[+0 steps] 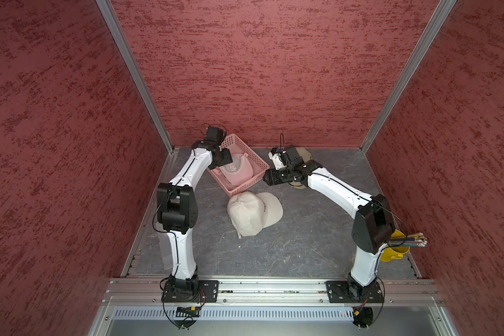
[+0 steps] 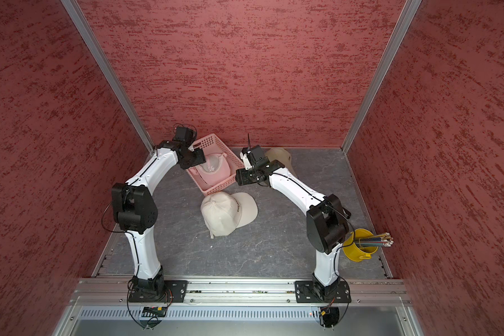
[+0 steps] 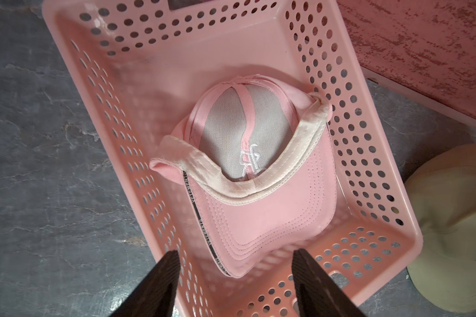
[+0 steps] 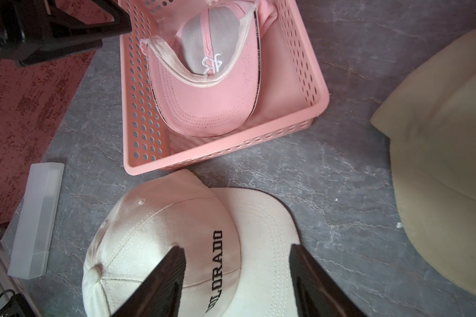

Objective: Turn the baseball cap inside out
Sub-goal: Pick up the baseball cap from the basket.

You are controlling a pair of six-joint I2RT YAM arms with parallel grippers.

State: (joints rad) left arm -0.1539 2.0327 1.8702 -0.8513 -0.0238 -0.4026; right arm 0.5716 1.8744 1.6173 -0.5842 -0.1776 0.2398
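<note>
The pink baseball cap (image 3: pixel 259 208) lies in the pink perforated basket (image 3: pixel 190 55), inside out, with grey lining, pink seam tapes and a pale sweatband exposed. Its long axis runs roughly along the basket's length, and the brim is pointed at the short wall beside the cream cap (image 4: pixel 162 233). The jaws of the left gripper (image 3: pixel 235 252) and the right gripper (image 4: pixel 237 247) are held apart, and nothing is gripped.

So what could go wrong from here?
The white cap lies right beside the basket; the right tool, open above it, might shove the basket when grabbing.
The right elbow is close to the bucket of pencils and could tip it.
The left tool, open over the pink cap, might snag it.
</note>
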